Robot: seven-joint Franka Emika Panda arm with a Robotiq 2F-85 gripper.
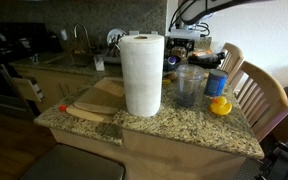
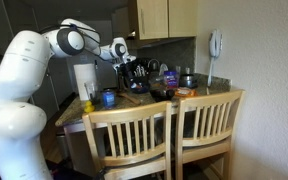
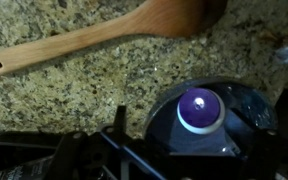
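Observation:
In the wrist view a dark round bowl (image 3: pixel 234 120) with a purple-topped item in it lies on the speckled granite counter (image 3: pixel 74 95), just below and right of centre. A wooden spoon (image 3: pixel 94 38) stretches across the top of that view, its bowl to the right. My gripper (image 3: pixel 134 165) shows only as dark parts along the bottom edge, on both sides of the bowl, with nothing between its jaws. In both exterior views the gripper (image 2: pixel 132 68) (image 1: pixel 189 38) hangs open above the back of the counter, over a cluster of dark items.
A tall paper towel roll (image 1: pixel 142 75), a clear plastic cup (image 1: pixel 189 86), a blue can (image 1: pixel 217 82), a yellow rubber duck (image 1: pixel 220 105) and a wooden cutting board (image 1: pixel 96 102) stand on the counter. Two wooden chairs (image 2: pixel 164 135) line one edge. A white phone (image 2: pixel 215 43) hangs on the wall.

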